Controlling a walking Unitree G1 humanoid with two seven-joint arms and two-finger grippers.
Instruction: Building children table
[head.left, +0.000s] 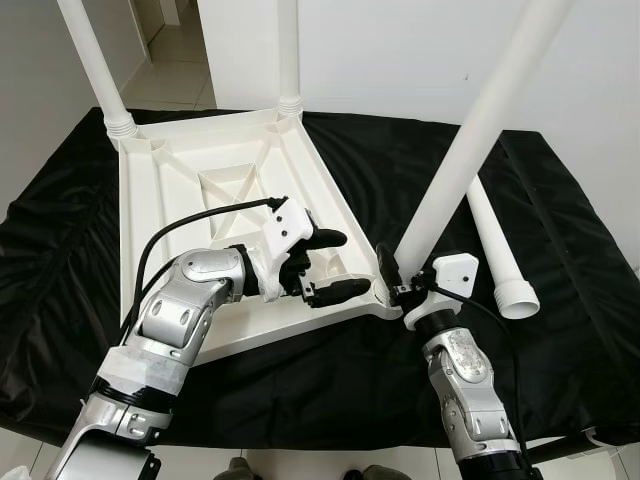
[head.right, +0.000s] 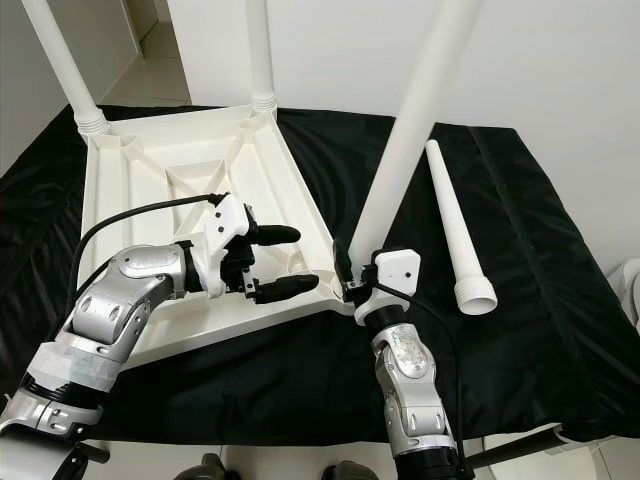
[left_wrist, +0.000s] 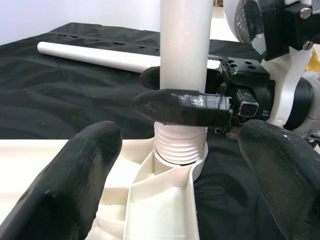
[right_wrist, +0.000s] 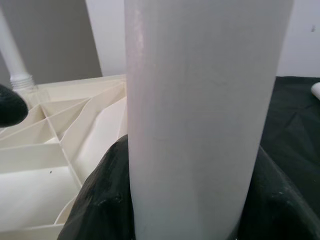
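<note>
1. At the near right corner of the inverted tabletop (head.left: 200, 190), the right end effector (head.left: 398, 283) is clamped on the third leg (head.left: 470, 150), low on the shaft, just above the threaded end. The grip is low so that the thread can be steered into the corner socket (left_wrist: 172, 167).
2. The tabletop lies underside up on the black-covered bench (head.left: 560, 260), which exposes the sockets for leg fitting.
3. The left end effector (head.left: 325, 265) hovers over the tabletop's ribbing beside the same corner, fingers apart and holding nothing. Judged purpose: to wait ready to help with the leg.
4. The third leg's long axis runs near vertical, tilted away from the tabletop, threaded end down.
5. Two fitted legs (head.left: 95, 65) stand upright at the tabletop's far corners.
6. The spare leg (head.left: 495, 245) lies flat on the bench, right of the tabletop, wide end toward the robot.
</note>
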